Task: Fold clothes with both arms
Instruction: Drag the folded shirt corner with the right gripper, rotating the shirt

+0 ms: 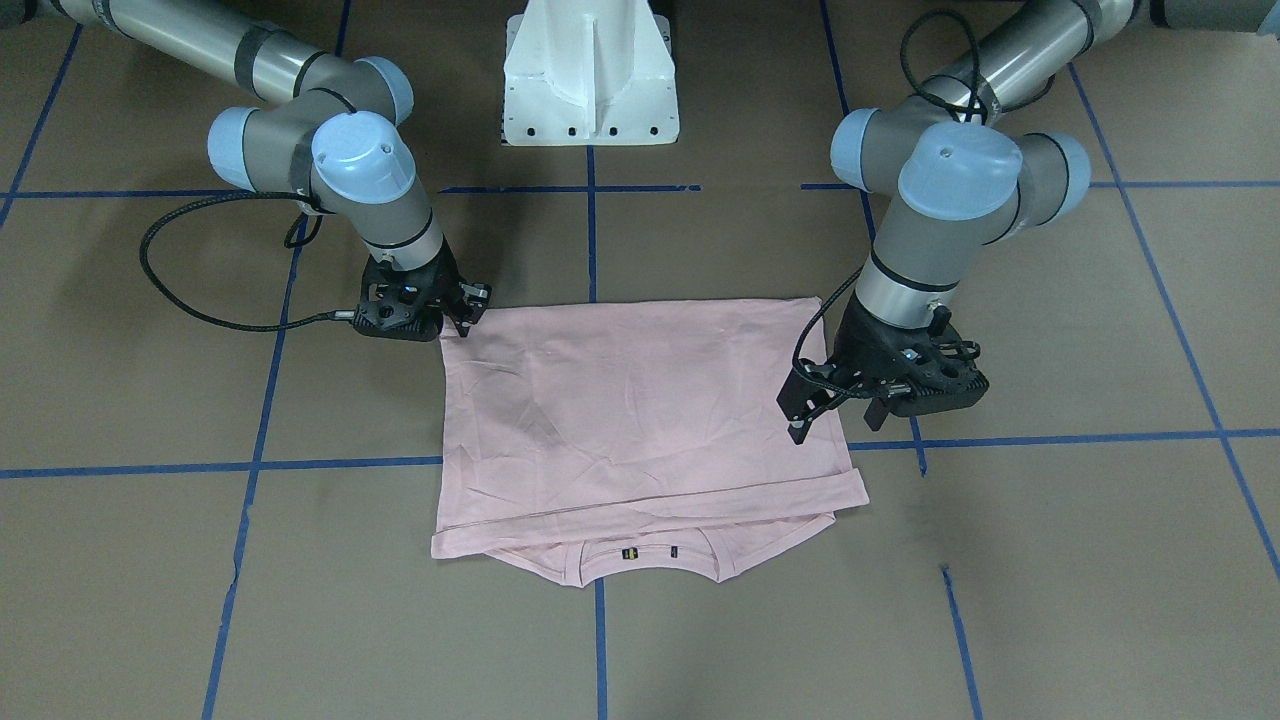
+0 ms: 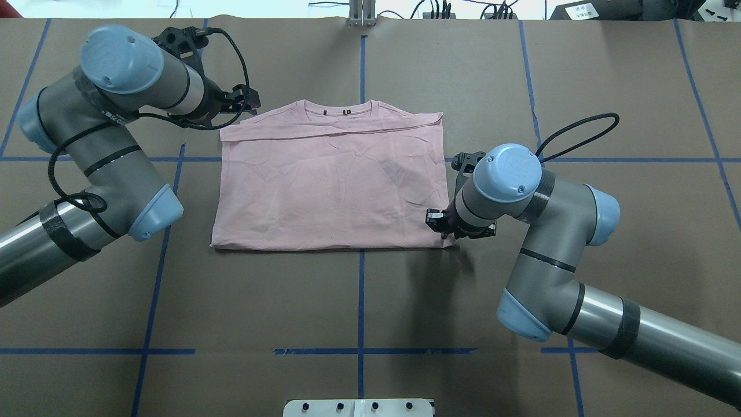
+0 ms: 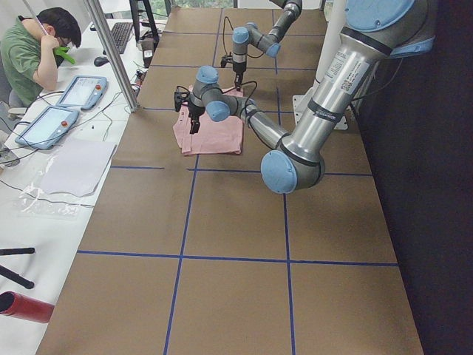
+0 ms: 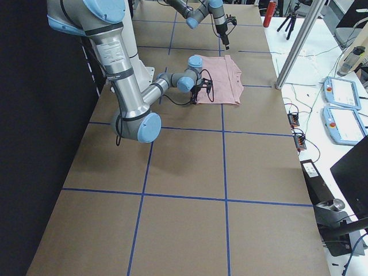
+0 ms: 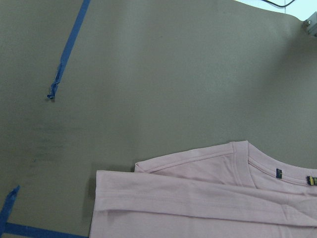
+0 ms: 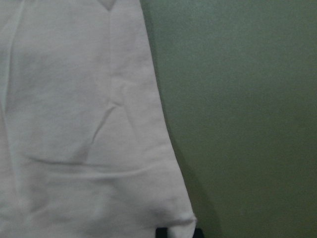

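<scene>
Pink T-shirt (image 1: 640, 400) folded flat, left hand (image 1: 835, 420) hovering, jaws apart, right hand (image 1: 465, 318) at corner, grip unclear.

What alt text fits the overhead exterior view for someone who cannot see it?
A pale pink T-shirt lies folded into a rectangle, plain side up, collar at the far edge, on a brown table gridded with blue tape. The left claw hangs by its far-left corner; the right claw is at its near-right corner.
</scene>
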